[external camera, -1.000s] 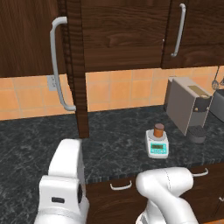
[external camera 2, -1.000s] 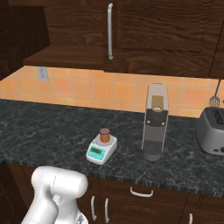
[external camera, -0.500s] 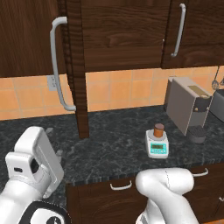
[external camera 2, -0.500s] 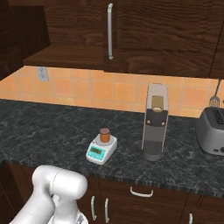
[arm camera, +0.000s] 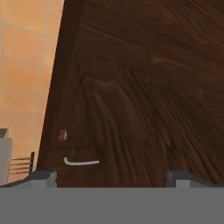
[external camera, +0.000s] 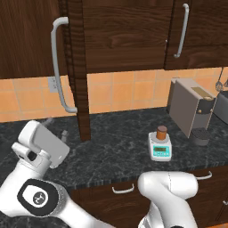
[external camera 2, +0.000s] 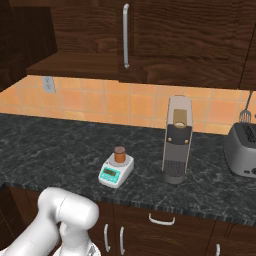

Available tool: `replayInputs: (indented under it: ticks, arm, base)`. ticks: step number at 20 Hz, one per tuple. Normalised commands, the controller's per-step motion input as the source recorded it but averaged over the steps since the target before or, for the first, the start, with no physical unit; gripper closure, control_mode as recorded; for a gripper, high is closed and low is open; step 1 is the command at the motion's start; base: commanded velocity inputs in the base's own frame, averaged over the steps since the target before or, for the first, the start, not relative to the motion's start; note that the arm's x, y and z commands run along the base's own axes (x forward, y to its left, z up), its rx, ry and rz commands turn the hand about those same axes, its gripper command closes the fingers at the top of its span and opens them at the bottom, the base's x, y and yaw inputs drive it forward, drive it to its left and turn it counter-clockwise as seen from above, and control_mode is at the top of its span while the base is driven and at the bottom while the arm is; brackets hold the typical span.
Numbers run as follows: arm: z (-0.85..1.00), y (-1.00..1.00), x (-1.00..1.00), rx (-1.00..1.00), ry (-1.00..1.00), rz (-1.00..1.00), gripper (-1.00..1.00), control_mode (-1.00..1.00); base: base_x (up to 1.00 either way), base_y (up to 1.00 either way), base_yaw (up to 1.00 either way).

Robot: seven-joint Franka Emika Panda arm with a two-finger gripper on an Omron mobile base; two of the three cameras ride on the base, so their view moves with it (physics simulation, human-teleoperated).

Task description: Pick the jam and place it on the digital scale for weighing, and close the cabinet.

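Now the pincer (external camera: 55, 129) has swung nearer the cabinet (external camera: 73, 67).

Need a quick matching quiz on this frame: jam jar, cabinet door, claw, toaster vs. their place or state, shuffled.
Things:
1. orange jam jar with dark brown lid
2. dark brown wooden cabinet door with curved grey handle
3. claw
4. grey boxy toaster

States:
A. swung open, edge toward the cameras
B. far right of the counter in the right base view
C. open, holding nothing
D. standing on the small white scale with teal panel

Pairs: 1-D, 2-A, 3-C, 4-B
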Motion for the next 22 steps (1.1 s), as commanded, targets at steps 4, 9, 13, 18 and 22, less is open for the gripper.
replayInputs:
  ticks: [4, 9, 13, 18, 22]
  arm:
    - [0.7, -0.01, 0.0, -0.02, -0.17, -0.23, -1.0, -1.0]
    - [0.75, -0.23, -0.13, 0.04, -0.05, -0.18, -1.0, -1.0]
    - [0.62, -0.9, -0.02, 0.23, -0.01, -0.06, -1.0, -1.0]
    - [0.09, -1.0, 0.24, 0.25, -0.01, 0.0, -1.0, -1.0]
    - [-0.11, -1.0, 0.86, 0.24, -0.06, 0.08, -1.0, -1.0]
  base:
    - [0.0, 0.0, 0.0]
    - [0.0, 0.0, 0.0]
    - [0.0, 0.0, 0.0]
    - [0.0, 0.0, 0.0]
    - [0.0, 0.0, 0.0]
